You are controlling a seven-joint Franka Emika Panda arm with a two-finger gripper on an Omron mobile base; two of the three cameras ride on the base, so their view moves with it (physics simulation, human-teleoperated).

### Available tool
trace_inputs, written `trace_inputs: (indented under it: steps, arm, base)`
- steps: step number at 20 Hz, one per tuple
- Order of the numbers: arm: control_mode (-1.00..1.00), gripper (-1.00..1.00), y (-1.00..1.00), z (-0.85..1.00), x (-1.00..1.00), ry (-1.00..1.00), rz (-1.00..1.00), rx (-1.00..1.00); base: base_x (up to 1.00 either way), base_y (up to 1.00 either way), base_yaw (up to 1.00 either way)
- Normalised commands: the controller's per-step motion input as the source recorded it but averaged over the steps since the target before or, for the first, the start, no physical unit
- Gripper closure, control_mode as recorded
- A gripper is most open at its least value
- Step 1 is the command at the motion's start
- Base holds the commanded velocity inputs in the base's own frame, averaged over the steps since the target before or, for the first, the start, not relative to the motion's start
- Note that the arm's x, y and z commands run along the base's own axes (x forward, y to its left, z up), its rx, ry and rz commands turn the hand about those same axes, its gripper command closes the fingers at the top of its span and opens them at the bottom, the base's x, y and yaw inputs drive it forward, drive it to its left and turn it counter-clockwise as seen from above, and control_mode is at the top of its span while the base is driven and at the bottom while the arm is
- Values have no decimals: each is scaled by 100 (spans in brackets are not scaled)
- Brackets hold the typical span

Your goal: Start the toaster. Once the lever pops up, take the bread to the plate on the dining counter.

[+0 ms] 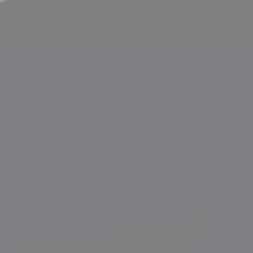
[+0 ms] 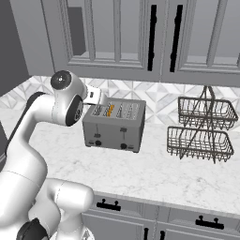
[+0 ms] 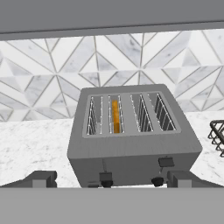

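Gripper (image 3: 112, 178) fingertips sat wide apart, empty, raised and back from the front of the grey four-slot toaster (image 3: 131, 140) on the marble wall counter (image 2: 140, 173), bread (image 3: 115, 116) down in its second slot from left.

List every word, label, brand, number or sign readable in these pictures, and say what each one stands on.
None: no readable text in any view.
The toaster has a plain grey front with dark knobs and levers, no brand or markings legible.
The wall cabinets, the tiled backsplash and the wire basket rack carry no lettering either.
The left base view is a flat grey surface without marks.
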Motion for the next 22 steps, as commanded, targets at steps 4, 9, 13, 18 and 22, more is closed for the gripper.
trace_inputs:
  steps: [4,9,13,18,22]
  arm:
    - [-100,-100,0,0,0,0,0,0]
    - [-100,-100,0,0,0,0,0,0]
    - [-100,-100,0,0,0,0,0,0]
    - [-100,-100,0,0,0,0,0,0]
    - [-100,-100,0,0,0,0,0,0]
  base:
    - [0,0,0]
    - [0,0,0]
    - [0,0,0]
    - [0,0,0]
    - [0,0,0]
